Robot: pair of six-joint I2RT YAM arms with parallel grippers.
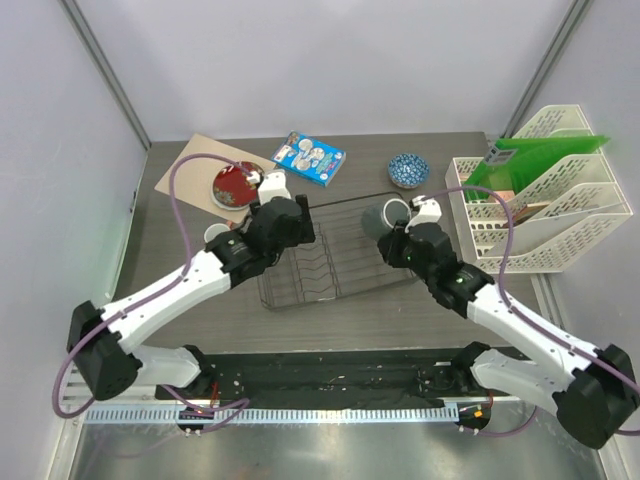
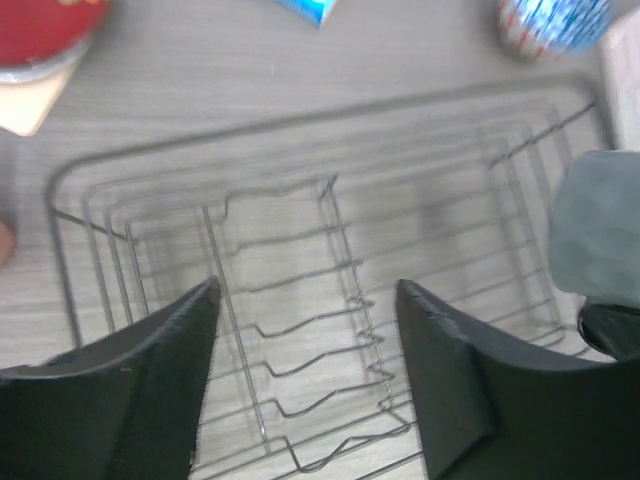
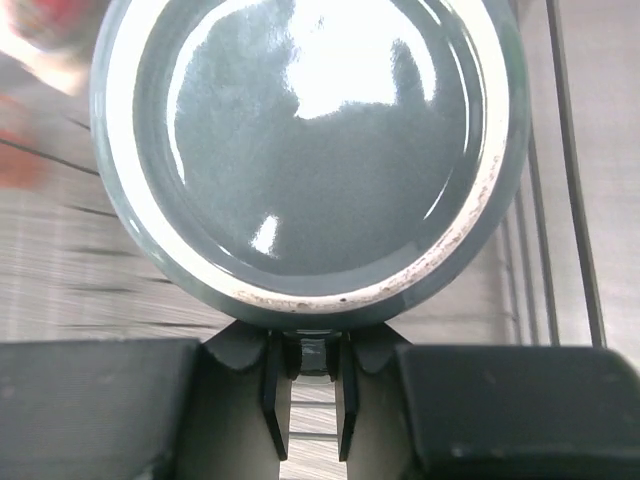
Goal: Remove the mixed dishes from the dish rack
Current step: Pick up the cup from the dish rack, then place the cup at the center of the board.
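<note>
One dish remains at the rack. At upper left the red plate lies on a wooden board, with what looks like the pinkish mug just below it. The left gripper hangs over the dish rack in mid-frame, jaws spread and holding nothing. Above the rack lies the blue packet. At the rack's right end the dark grey mug is pinched by its handle in the right gripper, jaws clamped on it. Right of that, the blue-and-white bowl sits on the table near the white organiser. I judge the mug should rise straight until clear of the wires, then travel level, since a handle grip lets it swing. No writing is legible on the packet or the organiser's labels.
</note>
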